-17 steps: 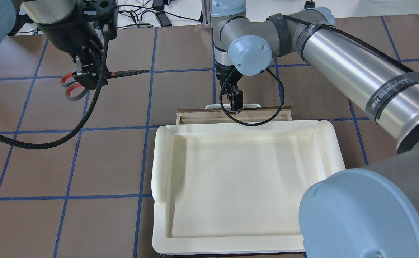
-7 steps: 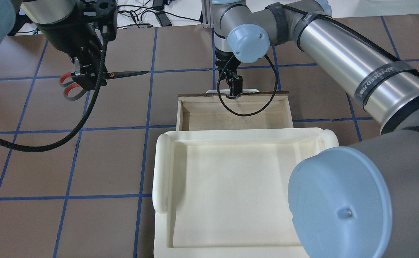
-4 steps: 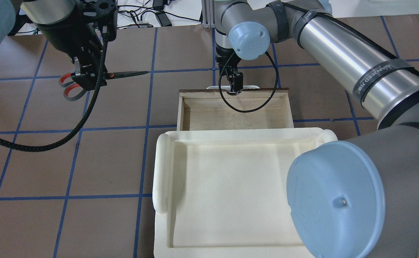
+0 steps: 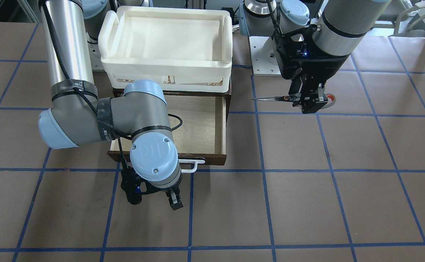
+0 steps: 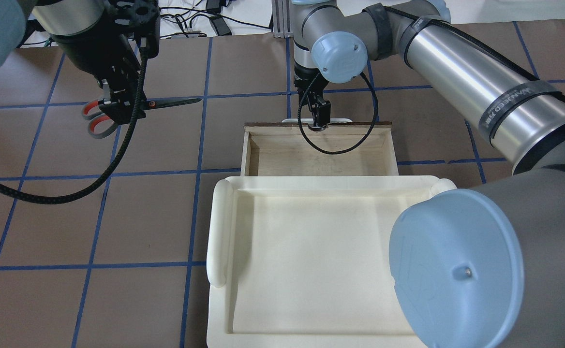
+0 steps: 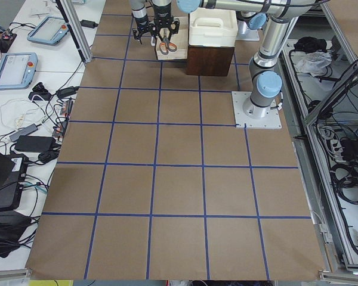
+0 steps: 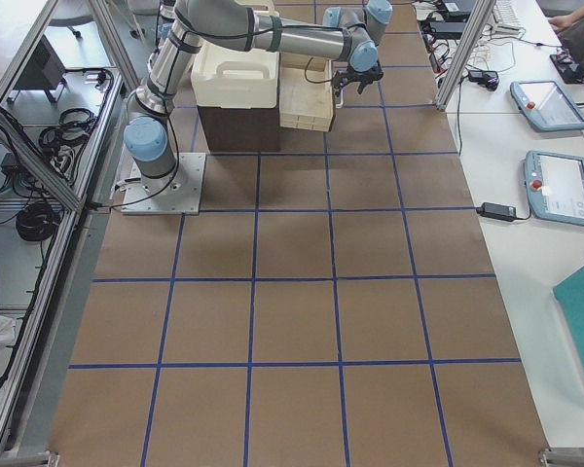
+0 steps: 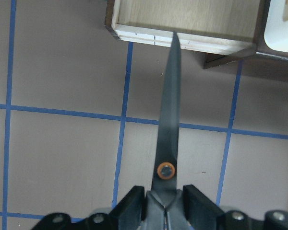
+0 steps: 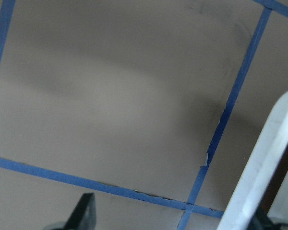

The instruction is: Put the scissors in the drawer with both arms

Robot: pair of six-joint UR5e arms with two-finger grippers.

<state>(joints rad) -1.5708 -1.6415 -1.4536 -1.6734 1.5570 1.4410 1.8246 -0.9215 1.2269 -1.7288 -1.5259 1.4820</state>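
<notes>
My left claw (image 5: 118, 108) is clenched on the scissors (image 5: 169, 102) near the pivot, above the table (image 5: 156, 217). The open drawer (image 5: 246, 150) lies to its right. The blades are level, with tips aimed at the drawer's side wall. My right claw (image 4: 153, 201) is spread and empty beside the white handle (image 4: 192, 166).

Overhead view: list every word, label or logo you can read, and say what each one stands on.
"WANNEED" (roughly; the letters after it are blurred): white print on the black strap around the right arm.
Embossed logo on the large blue joint cap: too faint to read.
Nothing else in this view can be read.
</notes>
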